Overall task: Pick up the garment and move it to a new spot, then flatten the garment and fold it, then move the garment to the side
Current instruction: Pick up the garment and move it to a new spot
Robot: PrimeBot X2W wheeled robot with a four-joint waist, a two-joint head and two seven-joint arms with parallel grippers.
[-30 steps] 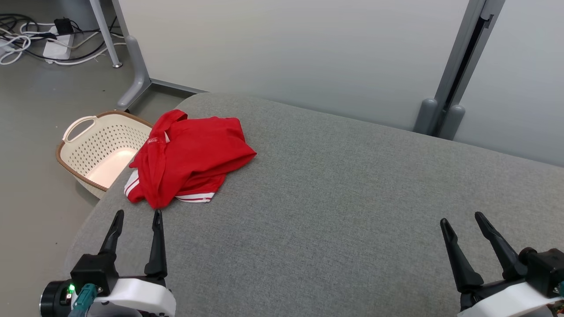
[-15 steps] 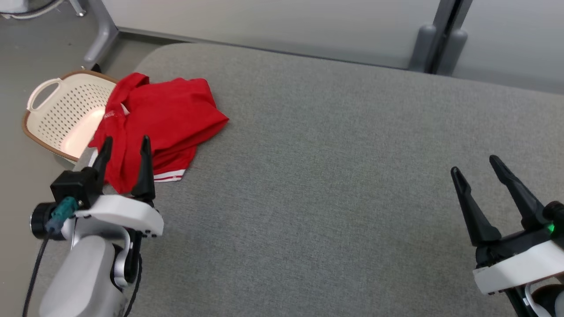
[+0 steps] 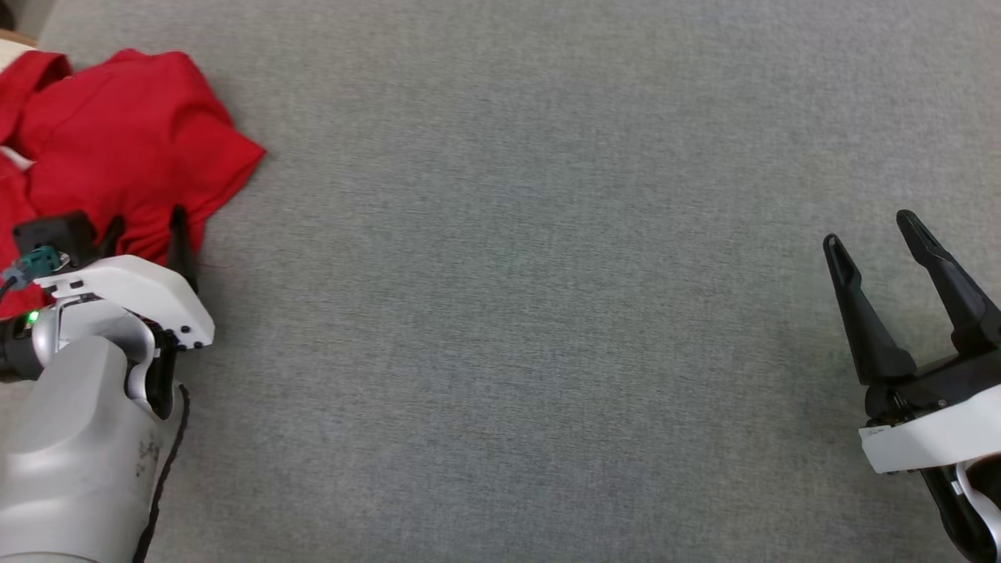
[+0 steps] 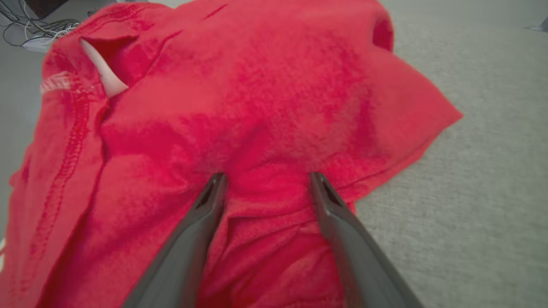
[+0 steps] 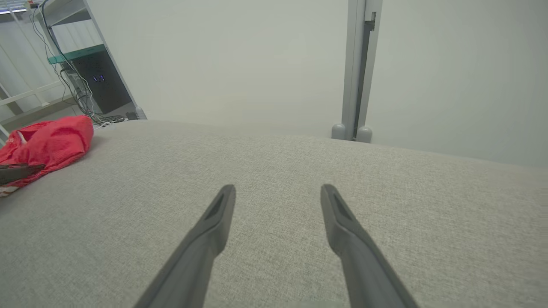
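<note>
As jaws gape, left gripper [image 4: 264, 177] touching garment [image 4: 278, 85]

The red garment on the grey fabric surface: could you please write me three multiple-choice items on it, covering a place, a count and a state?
1. In the head view, where on the grey woven fabric surface does the crumpled red cloth garment lie?
A. upper left
B. centre
C. lower right

2. How many end effectors reach over the garment?
A. none
B. one
C. two

3. How does the left end effector stand?
A. open
B. shut on the garment
C. shut and empty

Key:
1 A, the garment sits in the head view's upper left corner.
2 B, the left one is over red cloth, while the right end effector is over bare surface far from it.
3 A, its two dark fingers stand well apart in the left wrist view.
</note>
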